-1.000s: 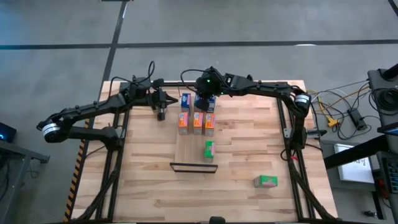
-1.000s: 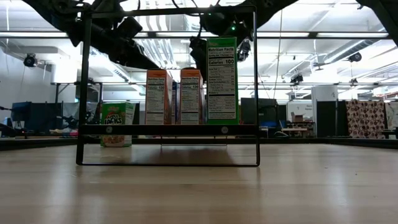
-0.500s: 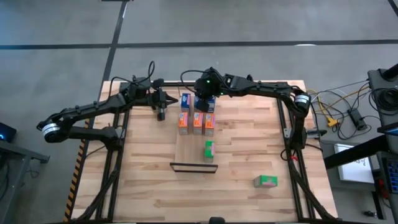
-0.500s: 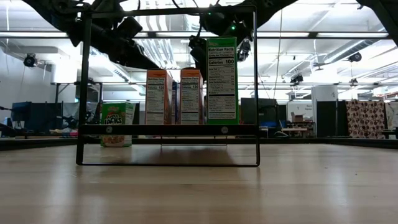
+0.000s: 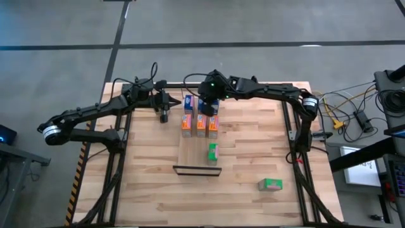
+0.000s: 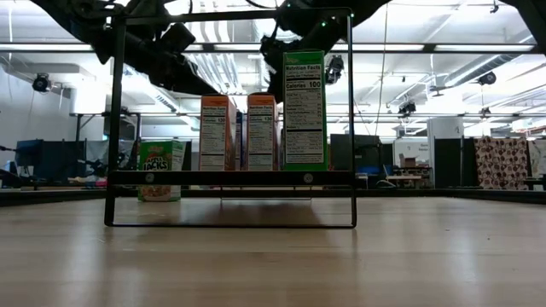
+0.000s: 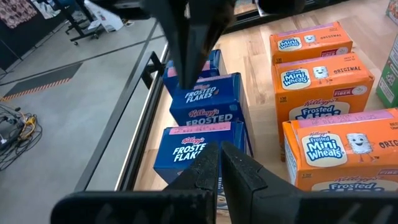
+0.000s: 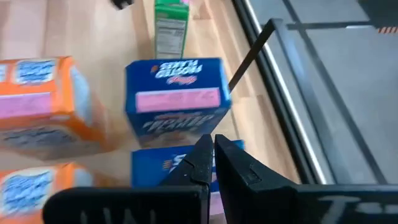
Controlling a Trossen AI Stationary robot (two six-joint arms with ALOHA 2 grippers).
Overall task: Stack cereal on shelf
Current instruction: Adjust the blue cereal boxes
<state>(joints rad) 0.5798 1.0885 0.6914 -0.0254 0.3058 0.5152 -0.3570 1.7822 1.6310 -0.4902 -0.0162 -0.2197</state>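
Note:
Three blue cereal boxes (image 7: 208,99) stand in a row at the far end of the shelf (image 5: 193,155), with three orange boxes (image 7: 320,78) upright in a row in front of them. One green box (image 5: 212,152) stands farther along the shelf. Another green box (image 5: 269,184) lies on the table, off the shelf. My right gripper (image 8: 213,146) is shut and hangs over the blue boxes (image 8: 177,102). My left gripper (image 7: 219,165) is shut and hovers left of the blue row (image 5: 188,102).
The shelf's dark metal lip (image 5: 197,170) crosses its near end and shows as a black frame (image 6: 230,177) in the low view. Bare tabletop (image 5: 152,190) lies near and to the left. Cables (image 5: 345,111) and gear lie beyond the table's right edge.
My right gripper, still shut, has risen a little above the blue boxes. The boxes stand where they were.

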